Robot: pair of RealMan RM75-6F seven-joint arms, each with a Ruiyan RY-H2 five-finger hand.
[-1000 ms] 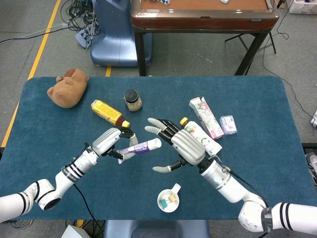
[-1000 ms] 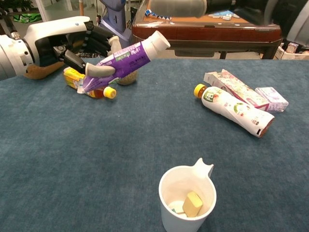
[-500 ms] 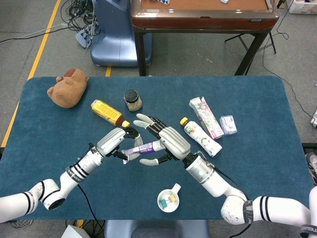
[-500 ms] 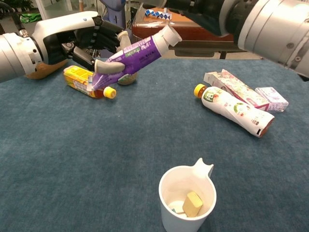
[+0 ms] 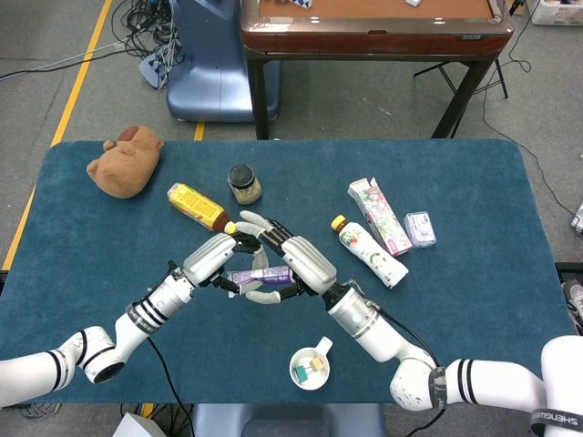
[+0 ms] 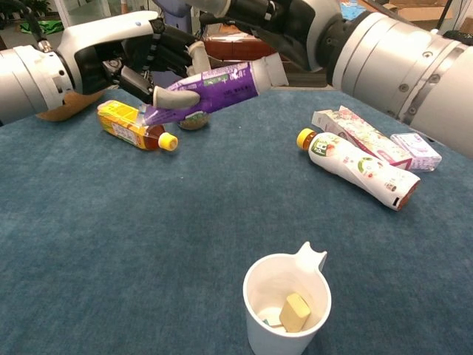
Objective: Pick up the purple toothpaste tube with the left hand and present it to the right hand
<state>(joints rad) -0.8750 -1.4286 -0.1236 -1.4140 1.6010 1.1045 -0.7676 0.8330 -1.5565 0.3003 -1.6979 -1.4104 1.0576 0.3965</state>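
Note:
The purple toothpaste tube (image 5: 264, 274) (image 6: 222, 83) is held above the blue table (image 5: 474, 300), nearly level, cap end pointing right. My left hand (image 5: 211, 259) (image 6: 111, 52) grips its flat tail end, thumb across its near side. My right hand (image 5: 296, 259) (image 6: 288, 26) reaches over the cap end, its fingers spread above the tube and over the left hand, its thumb below. No frame shows those fingers closed on the tube.
Behind the hands lie a yellow bottle (image 5: 196, 207) (image 6: 129, 124) and a small jar (image 5: 243, 184). To the right lie a white bottle (image 5: 369, 250) (image 6: 358, 171), a carton (image 5: 378, 214) and a small pack (image 5: 420, 228). A white cup (image 5: 310, 367) (image 6: 287, 303) stands near the front edge; a plush toy (image 5: 125, 162) sits far left.
My right hand has moved left from beside the white bottle until its fingers span the tube's cap end. The left hand has raised the tube a little and levelled it.

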